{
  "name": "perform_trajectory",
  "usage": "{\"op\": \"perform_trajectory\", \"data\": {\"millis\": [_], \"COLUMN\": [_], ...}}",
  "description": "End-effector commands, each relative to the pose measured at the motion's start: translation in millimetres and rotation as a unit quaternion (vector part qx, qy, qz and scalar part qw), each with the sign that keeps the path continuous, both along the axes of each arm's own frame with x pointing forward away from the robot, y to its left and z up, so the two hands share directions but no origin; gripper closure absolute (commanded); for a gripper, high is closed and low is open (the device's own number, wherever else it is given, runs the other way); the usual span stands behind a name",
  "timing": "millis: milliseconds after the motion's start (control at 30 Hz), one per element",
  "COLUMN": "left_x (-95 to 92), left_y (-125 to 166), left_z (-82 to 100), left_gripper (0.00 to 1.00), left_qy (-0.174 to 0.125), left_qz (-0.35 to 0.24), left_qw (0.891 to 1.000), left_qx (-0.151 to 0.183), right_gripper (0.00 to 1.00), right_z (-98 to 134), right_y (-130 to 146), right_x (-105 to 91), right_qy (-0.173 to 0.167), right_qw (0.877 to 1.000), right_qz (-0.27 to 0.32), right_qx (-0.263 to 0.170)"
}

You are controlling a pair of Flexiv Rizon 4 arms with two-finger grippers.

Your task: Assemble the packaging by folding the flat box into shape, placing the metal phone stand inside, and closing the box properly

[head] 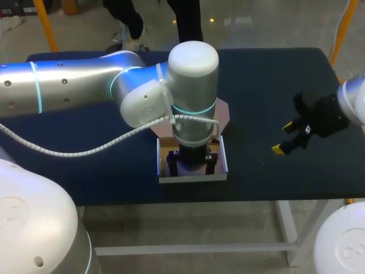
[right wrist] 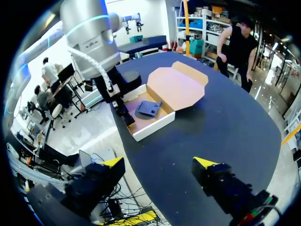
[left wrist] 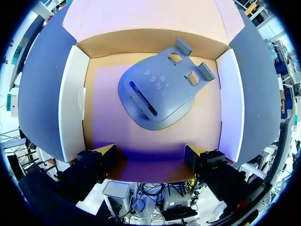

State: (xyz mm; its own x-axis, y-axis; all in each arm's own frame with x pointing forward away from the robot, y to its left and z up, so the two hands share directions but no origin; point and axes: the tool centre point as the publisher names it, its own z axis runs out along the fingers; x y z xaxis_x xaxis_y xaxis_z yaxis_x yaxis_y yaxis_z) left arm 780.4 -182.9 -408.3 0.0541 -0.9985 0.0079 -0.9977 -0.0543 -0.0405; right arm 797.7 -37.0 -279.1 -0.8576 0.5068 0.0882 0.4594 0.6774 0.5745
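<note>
The fingers (left wrist: 104,153) of the left gripper (left wrist: 150,157) are seen spread wide with nothing gripped between them. They are lowered into the end of the cardboard box (left wrist: 70,103) nearest the robot. Whether their tips touch the box floor or its wall cannot be told.

The metal phone stand (left wrist: 157,92) is found lying flat on the box floor, ahead of these fingers and towards the hinge side, apart from both tips. The box is set near the middle of the worktop's (head: 268,74) near edge. Its side walls are raised, and its lid (right wrist: 176,87) is laid open and flat behind it, towards the far edge.

The right gripper (right wrist: 159,165) is held above the right part of the worktop, well apart from the box. Its fingers are also wide and empty.

The folding of the box and the placing of the stand are judged to be done, so closing is taken as the step in hand. For this, the left gripper would first have to be lifted clear of the box. The lid would then have to be caught at its free edge, swung over the walls and pressed down at the near wall. The box would probably need to be steadied by the other gripper so that it is not pushed along the worktop.
</note>
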Motion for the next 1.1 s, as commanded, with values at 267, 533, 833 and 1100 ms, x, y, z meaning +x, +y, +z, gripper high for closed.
{"op": "perform_trajectory", "data": {"millis": [267, 533, 833, 1100], "left_x": [-1.1, 1.7, 1.7, 1.7], "left_y": [2.1, 5.3, 5.7, 5.7], "left_z": [15.7, 38.6, 41.2, 41.2], "left_gripper": [0.0, 0.0, 0.0, 0.0], "left_qy": [-0.04, -0.075, -0.079, -0.079], "left_qz": [0.006, 0.004, 0.003, 0.003], "left_qw": [0.999, 0.996, 0.996, 0.996], "left_qx": [-0.014, -0.045, -0.049, -0.049], "right_gripper": [0.0, 0.0, 0.0, 0.0], "right_z": [0.9, 0.9, 0.9, 0.9], "right_y": [-1.5, -1.5, -1.5, -1.5], "right_x": [-0.8, -0.8, -0.8, -0.8], "right_qy": [0.0, 0.0, 0.0, 0.0], "right_qw": [1.0, 1.0, 1.0, 1.0], "right_qz": [0.001, 0.001, 0.001, 0.001], "right_qx": [0.002, 0.002, 0.002, 0.002]}}
